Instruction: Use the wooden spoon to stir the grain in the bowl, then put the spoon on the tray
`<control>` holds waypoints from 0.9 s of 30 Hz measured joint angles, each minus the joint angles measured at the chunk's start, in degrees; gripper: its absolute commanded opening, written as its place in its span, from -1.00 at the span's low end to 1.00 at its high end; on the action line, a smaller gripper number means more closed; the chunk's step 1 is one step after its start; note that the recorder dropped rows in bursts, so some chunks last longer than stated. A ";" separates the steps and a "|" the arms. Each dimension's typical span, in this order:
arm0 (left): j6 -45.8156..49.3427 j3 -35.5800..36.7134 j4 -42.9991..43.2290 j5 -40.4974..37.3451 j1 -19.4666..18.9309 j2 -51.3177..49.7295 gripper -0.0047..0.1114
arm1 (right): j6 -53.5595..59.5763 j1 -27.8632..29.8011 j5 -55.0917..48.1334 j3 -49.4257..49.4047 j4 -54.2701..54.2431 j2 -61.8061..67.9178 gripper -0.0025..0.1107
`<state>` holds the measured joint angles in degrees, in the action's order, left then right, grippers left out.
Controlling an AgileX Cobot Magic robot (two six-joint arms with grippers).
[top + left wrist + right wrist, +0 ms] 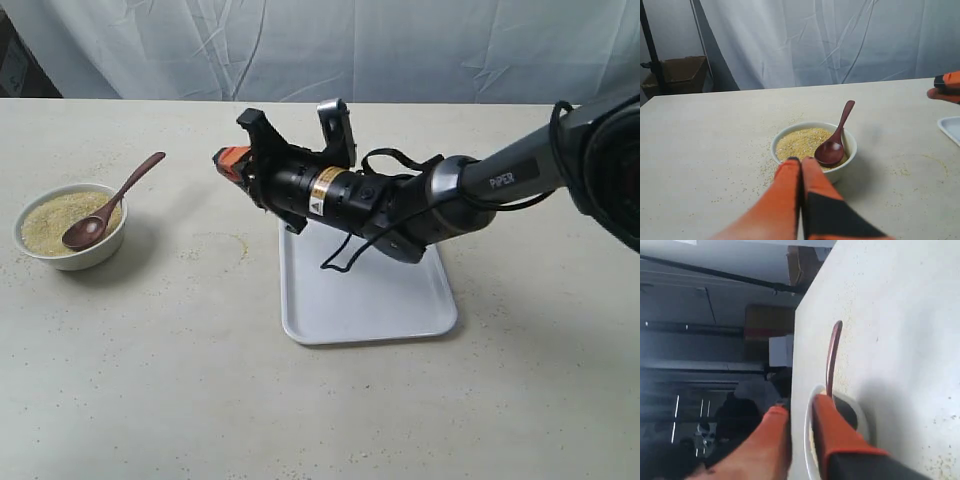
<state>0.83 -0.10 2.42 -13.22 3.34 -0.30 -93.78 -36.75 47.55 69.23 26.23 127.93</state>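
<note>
— How far along was the job?

— The wooden spoon [86, 231] lay in the bowl [62, 258], its oval end on the grain [48, 220] and its handle leaning out over the rim. Neither hand had hold of it.

— So was the stirring done?

— I couldn't tell. Loose granules [763, 146] lay on the worktop [200, 400] around the bowl, but that proved nothing either way.

— And the tray [385, 312]?

— It sat well apart from the bowl, near the middle, with no spoon on it. So the placing was certainly not done.

— Where were the hands?

— The right hand [228, 165] hung above the worktop between tray and bowl, pointing at the bowl, its fingers only a narrow gap apart and gripping nothing. The left hand [801, 161] had its fingers pressed together, empty, just short of the bowl.

— What was left, then?

— I judged that the spoon needed picking up, perhaps stirring too, then carrying to the tray.
</note>
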 measured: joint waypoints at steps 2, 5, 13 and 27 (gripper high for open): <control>0.00 0.00 0.00 0.00 0.00 0.00 -0.92 | -0.56 -1.16 -1.93 5.03 1.70 2.29 -0.08; 0.00 0.00 0.00 0.00 0.00 0.00 -0.92 | -4.78 -2.97 -11.50 16.18 7.72 6.10 -0.07; 0.00 0.00 0.00 0.00 0.00 0.00 -0.92 | -13.85 -4.12 -20.58 31.10 15.37 14.86 -0.07; 0.00 0.00 0.00 0.00 0.00 0.00 -0.92 | -17.53 -4.36 -21.64 43.18 15.75 23.79 -0.10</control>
<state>0.83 -0.10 2.42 -13.22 3.34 -0.30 -111.31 -41.11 25.91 112.41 41.98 151.72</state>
